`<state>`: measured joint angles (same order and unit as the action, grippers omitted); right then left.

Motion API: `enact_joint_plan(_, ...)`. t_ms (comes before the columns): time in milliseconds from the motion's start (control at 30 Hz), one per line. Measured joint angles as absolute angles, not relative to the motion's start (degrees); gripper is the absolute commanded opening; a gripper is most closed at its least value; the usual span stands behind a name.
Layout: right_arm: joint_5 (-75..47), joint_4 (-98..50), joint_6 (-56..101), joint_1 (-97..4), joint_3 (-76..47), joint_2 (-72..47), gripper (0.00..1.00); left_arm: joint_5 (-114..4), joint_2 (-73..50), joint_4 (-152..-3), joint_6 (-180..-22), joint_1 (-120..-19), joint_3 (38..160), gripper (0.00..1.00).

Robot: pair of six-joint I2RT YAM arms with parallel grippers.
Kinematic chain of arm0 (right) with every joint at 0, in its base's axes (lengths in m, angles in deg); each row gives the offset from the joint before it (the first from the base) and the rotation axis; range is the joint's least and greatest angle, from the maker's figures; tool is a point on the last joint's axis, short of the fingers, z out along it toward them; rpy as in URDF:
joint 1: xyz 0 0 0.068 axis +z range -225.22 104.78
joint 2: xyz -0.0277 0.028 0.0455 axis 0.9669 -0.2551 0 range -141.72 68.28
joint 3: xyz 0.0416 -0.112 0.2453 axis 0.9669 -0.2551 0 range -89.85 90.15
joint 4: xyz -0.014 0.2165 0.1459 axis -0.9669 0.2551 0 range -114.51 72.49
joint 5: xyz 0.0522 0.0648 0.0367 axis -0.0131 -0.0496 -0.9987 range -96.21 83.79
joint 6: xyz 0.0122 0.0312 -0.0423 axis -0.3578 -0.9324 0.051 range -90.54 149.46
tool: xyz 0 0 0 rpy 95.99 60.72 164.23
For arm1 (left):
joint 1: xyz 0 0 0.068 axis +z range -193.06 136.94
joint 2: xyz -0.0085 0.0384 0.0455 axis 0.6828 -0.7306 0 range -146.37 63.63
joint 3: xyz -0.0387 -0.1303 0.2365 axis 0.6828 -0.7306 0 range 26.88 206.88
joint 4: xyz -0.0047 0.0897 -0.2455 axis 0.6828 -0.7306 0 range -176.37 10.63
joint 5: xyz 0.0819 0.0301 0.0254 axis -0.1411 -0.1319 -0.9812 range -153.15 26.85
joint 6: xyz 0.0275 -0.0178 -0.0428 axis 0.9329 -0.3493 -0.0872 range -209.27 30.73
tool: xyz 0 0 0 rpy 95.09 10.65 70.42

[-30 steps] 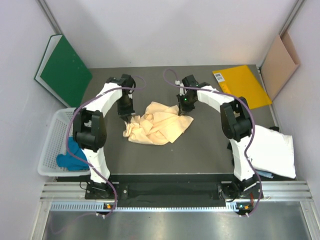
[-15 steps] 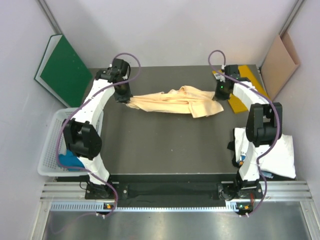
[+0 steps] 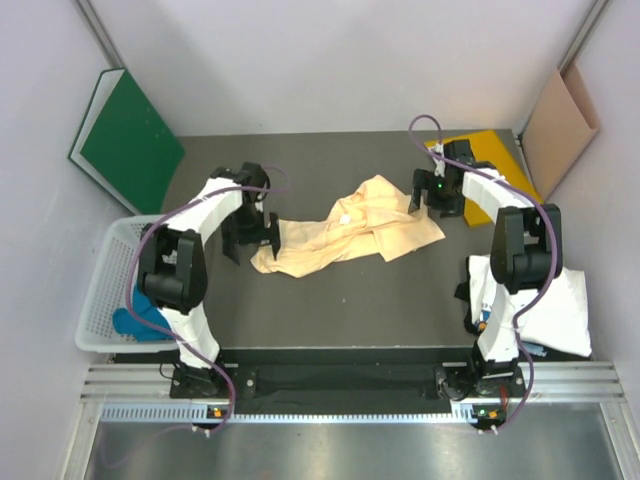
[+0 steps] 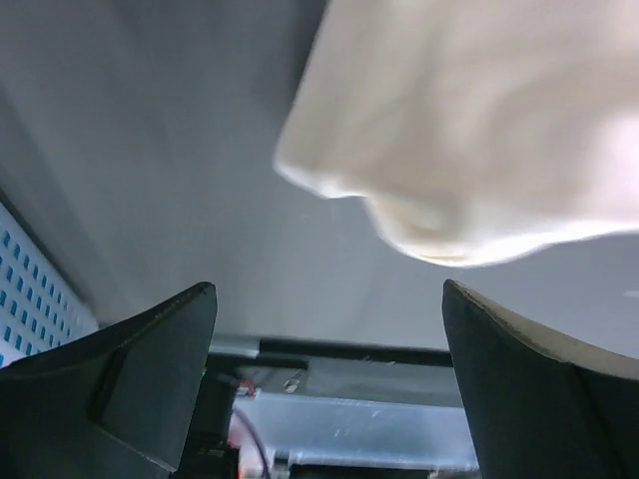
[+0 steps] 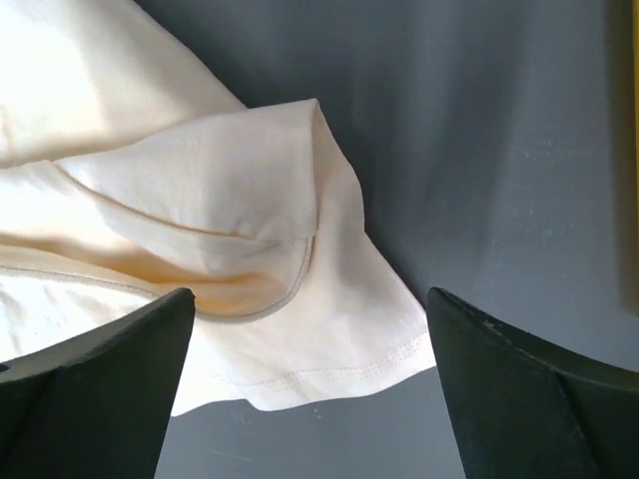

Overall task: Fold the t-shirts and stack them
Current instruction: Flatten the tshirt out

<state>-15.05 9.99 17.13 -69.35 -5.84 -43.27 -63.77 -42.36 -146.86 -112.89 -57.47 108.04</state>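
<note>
peach shirt spread but rumpled, nothing folded or stacked yet

i see my left gripper (image 3: 252,243) and right gripper (image 3: 433,203) both spread wide with nothing in them. the peach t-shirt (image 3: 345,232) lies on the worktop (image 3: 330,305) between the two, one end just beside the left gripper, the other directly under the right gripper's open jaws. it is drawn out lengthwise but creased and doubled over itself near the right gripper, so i judge it not yet flat enough to fold. the teal t-shirt (image 3: 135,320) sits bunched in the basket (image 3: 100,275), outward of the left gripper and back toward that arm's base. the white t-shirt (image 3: 545,300) lies well behind the right gripper by its arm's base; i cannot tell if it is folded. by my reckoning, all the folding and the stack remain to be done.
</note>
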Motion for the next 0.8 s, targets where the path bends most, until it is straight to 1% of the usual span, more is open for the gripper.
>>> enact_joint_plan(133,-14.96,10.5,17.91,-69.35,-5.27,-43.27,1.0,-60.52,-40.55,-142.53,-112.8,-57.47,116.83,0.99)
enact_joint_plan(233,-14.98,10.91,17.93,-69.35,-4.07,-43.24,1.0,-56.96,-42.91,-138.77,-112.41,-57.61,126.34,0.99)
enact_joint_plan(400,-15.81,10.19,17.76,-69.33,-2.43,-43.16,1.0,-50.03,-57.75,-134.59,-111.51,-58.65,148.17,0.99)
enact_joint_plan(500,-16.71,9.78,17.69,-69.22,-2.36,-43.14,1.0,-47.03,-66.89,-133.57,-110.7,-60.1,155.95,0.99)
enact_joint_plan(667,-17.3,9.84,17.67,-68.89,-2.19,-43.14,1.0,-43.01,-75.37,-134.09,-109.28,-63.84,157.4,0.99)
enact_joint_plan(800,-17.76,9.8,17.41,-68.83,-2.02,-43.09,1.0,-42.88,-76.68,-135.31,-107.18,-67.03,157.37,0.97)
